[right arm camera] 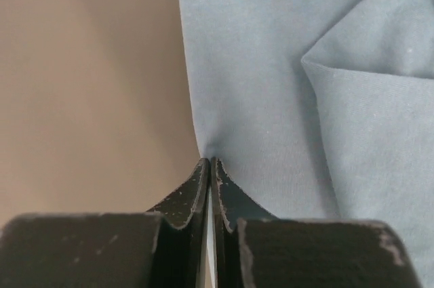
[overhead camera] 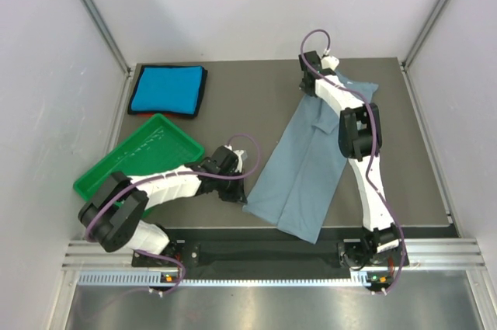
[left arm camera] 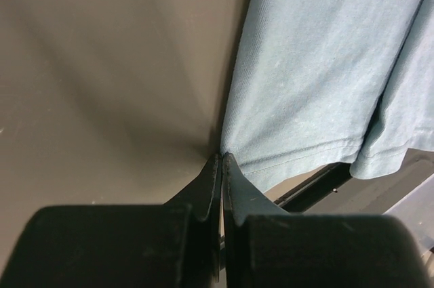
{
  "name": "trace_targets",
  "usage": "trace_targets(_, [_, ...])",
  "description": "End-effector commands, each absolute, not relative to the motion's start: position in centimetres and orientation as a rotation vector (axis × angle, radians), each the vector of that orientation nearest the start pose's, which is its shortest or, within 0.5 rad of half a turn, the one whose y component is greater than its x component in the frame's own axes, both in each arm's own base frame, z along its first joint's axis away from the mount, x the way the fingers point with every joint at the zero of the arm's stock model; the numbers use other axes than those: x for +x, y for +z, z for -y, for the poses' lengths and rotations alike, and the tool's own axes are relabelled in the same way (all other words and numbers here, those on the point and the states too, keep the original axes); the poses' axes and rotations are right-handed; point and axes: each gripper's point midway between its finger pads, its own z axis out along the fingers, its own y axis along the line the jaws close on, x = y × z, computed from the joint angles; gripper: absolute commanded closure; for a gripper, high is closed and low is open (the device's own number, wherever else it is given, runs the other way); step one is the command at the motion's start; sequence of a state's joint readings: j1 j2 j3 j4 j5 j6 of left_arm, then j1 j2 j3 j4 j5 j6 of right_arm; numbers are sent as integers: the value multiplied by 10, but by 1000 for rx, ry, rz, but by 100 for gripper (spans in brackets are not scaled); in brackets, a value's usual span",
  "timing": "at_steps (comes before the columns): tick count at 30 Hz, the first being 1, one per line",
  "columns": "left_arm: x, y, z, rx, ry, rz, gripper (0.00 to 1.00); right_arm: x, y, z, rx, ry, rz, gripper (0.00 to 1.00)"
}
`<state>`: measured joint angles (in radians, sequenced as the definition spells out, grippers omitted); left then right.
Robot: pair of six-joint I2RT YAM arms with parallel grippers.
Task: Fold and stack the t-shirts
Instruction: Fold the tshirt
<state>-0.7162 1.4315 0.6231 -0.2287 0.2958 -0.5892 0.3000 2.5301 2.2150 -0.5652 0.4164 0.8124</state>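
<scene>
The grey-blue t-shirt [overhead camera: 311, 159] lies folded into a long strip, running diagonally from the far right to the table's near edge. My left gripper [overhead camera: 245, 191] is shut on its near-left hem corner [left arm camera: 234, 156], low on the table. My right gripper [overhead camera: 309, 89] is shut on the shirt's far left edge [right arm camera: 203, 146]. In both wrist views the jaws are pressed together with the cloth pinched at their tips [left arm camera: 222, 155] [right arm camera: 209, 160]. The turquoise t-shirt [overhead camera: 167, 89], with dark edging, lies folded at the far left corner.
A green plastic tray [overhead camera: 140, 161] sits at the left, partly under my left arm. The brown table [overhead camera: 248, 105] ends at a black rail along the near edge [overhead camera: 256, 231]. White walls close in the sides and back.
</scene>
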Motion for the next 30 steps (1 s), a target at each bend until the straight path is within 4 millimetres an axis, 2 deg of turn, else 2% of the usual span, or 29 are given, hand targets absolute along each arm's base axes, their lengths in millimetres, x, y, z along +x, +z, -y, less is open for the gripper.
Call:
trace_targets(1, [162, 24, 236, 236, -768, -2787, 100, 633, 45, -162, 740, 160, -2166, 100])
trace_targets(4, [159, 27, 237, 195, -795, -2785, 100, 644, 47, -178, 704, 240, -2143, 100])
trace_targets(5, [159, 28, 236, 184, -798, -2783, 100, 651, 55, -191, 677, 306, -2121, 100])
trace_targets(7, [158, 28, 236, 169, -800, -2785, 100, 656, 53, -206, 648, 365, -2113, 100])
trace_targets(9, [158, 27, 235, 159, -797, -2789, 100, 664, 63, -222, 616, 437, -2075, 100])
trace_targets(18, [146, 16, 230, 94, -814, -2824, 100, 661, 76, -271, 547, 575, -2037, 99])
trace_targets(20, [143, 17, 230, 70, -838, -2824, 100, 660, 92, -277, 513, 614, -2028, 90])
trace_targets(21, [143, 17, 230, 67, -835, -2825, 100, 659, 91, -277, 507, 609, -2032, 85])
trace_targets(22, [142, 18, 229, 65, -836, -2824, 100, 656, 102, -278, 492, 621, -2032, 76])
trace_targets(23, [144, 20, 229, 62, -829, -2819, 100, 655, 111, -277, 466, 616, -2027, 72])
trace_targets(24, [144, 20, 226, 59, -805, -2823, 100, 651, 110, -275, 454, 611, -2041, 70])
trace_targets(25, [146, 21, 225, 63, -796, -2815, 100, 648, 133, -276, 434, 634, -2018, 67])
trace_targets(27, [148, 26, 222, 62, -768, -2806, 100, 641, 154, -271, 399, 662, -2013, 64])
trace_targets(29, [150, 31, 222, 62, -766, -2791, 92, 634, 165, -267, 375, 673, -2020, 61])
trace_targets(30, [152, 36, 223, 56, -779, -2773, 89, 629, 160, -261, 372, 665, -2043, 60])
